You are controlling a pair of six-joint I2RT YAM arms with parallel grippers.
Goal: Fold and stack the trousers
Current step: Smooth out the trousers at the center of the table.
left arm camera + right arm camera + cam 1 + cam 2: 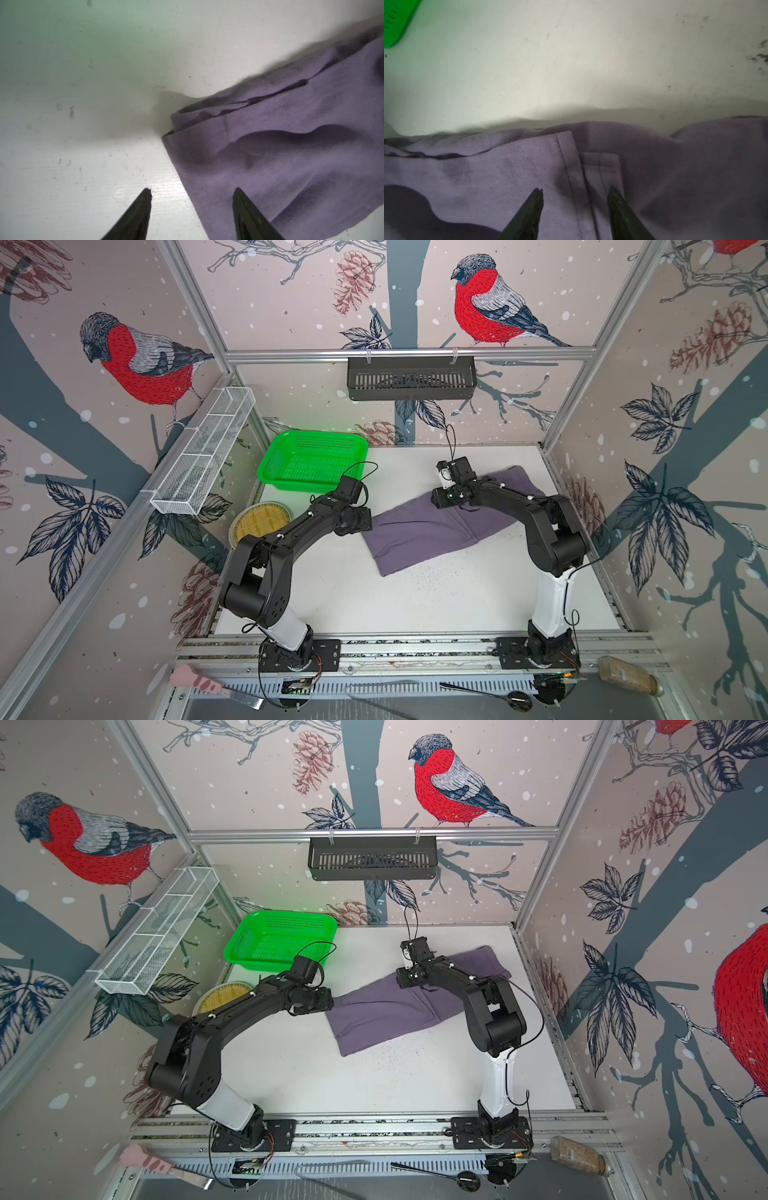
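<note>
In both top views the trousers (440,531) lay folded into a flat dusty-purple band on the white table (415,601), evidently spread there so that a further fold could be made. In the left wrist view the left pincer (192,190) stood with jaws apart and empty, straddling the layered end edge of the cloth, one tip over bare table and one over fabric, apparently placed to take that edge. In the right wrist view the right pincer (575,188) stood likewise apart, gripping nothing, directly above a stitched hem, with soft rumpled twill just beyond.
</note>
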